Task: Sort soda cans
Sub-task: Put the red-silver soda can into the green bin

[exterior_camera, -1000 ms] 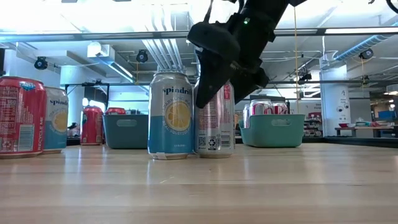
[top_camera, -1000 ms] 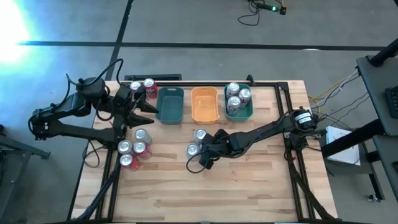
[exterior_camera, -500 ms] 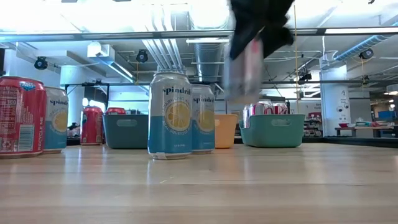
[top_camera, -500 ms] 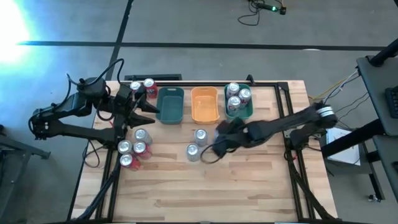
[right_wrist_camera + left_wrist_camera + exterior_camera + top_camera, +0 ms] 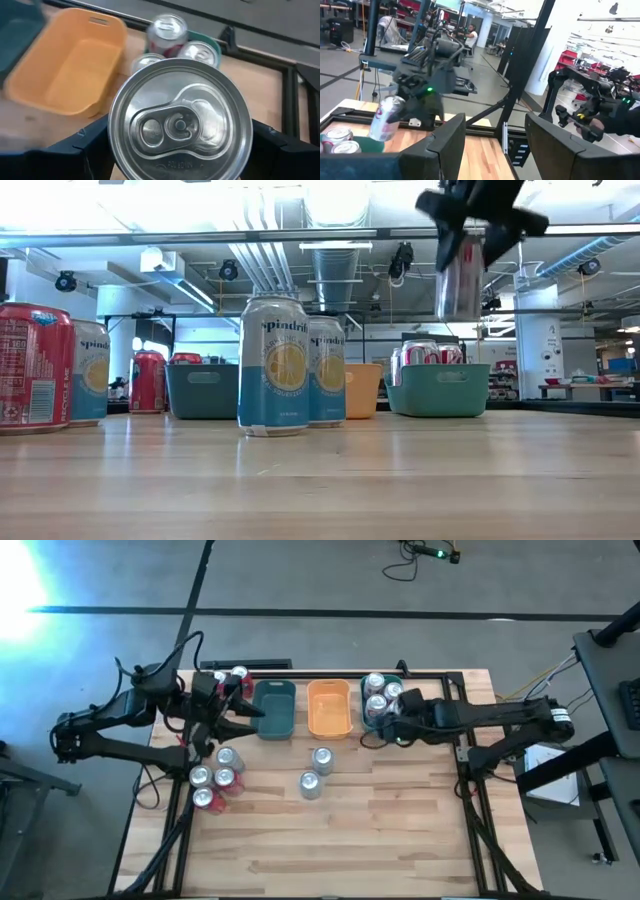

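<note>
Right gripper (image 5: 478,220) clamped a can (image 5: 461,272) above the green tray (image 5: 440,388); cans inside could block it. Left gripper (image 5: 243,710) sat open.

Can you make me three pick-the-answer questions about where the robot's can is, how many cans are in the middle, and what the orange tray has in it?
1. Where is the held can?
A. above the green tray
B. lying on the floor
C. inside the orange tray

2. How many cans stand alone mid-table?
A. two
B. six
C. none

3. The orange tray is:
A. full
B. empty
C. upside down

Answers: 1 A, the right tool holds it in the air over that tray. 2 A, a pair stands there. 3 B, its inside shows bare.
</note>
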